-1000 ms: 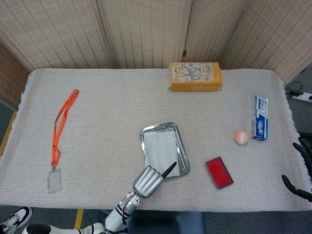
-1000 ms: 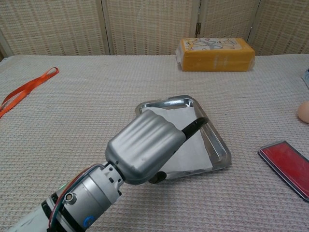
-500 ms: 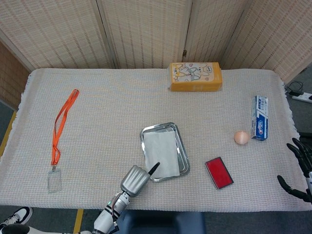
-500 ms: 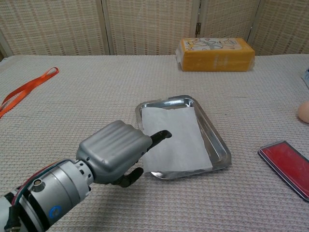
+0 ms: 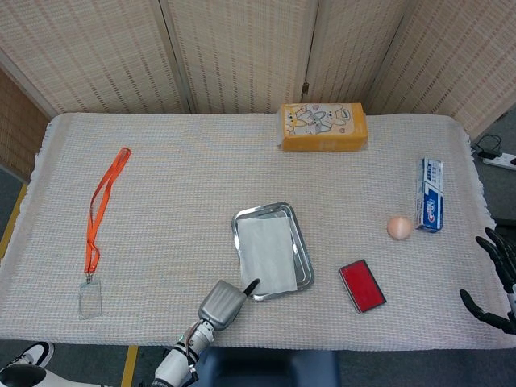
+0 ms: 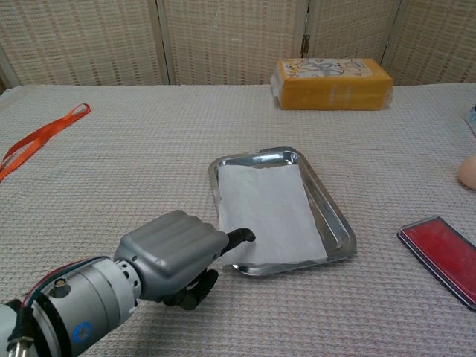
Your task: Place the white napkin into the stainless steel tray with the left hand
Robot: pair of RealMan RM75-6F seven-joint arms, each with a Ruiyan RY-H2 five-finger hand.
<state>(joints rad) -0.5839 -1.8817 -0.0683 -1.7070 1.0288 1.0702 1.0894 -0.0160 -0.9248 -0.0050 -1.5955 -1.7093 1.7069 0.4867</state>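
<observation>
Left hand (image 6: 178, 249): ribbed silver-grey shell, black fingers, grey cylindrical wrist, blue round mark, red cables. Right hand (image 5: 496, 278): black fingers.

The napkin (image 5: 267, 251) is laid in the tray (image 5: 301, 250), with the left hand (image 5: 223, 303) placed before its near-left corner.

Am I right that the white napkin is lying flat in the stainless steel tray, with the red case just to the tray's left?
Not quite: the red case lies to the right of the stainless steel tray, as the head view shows. The white napkin does lie flat in the tray.
</observation>
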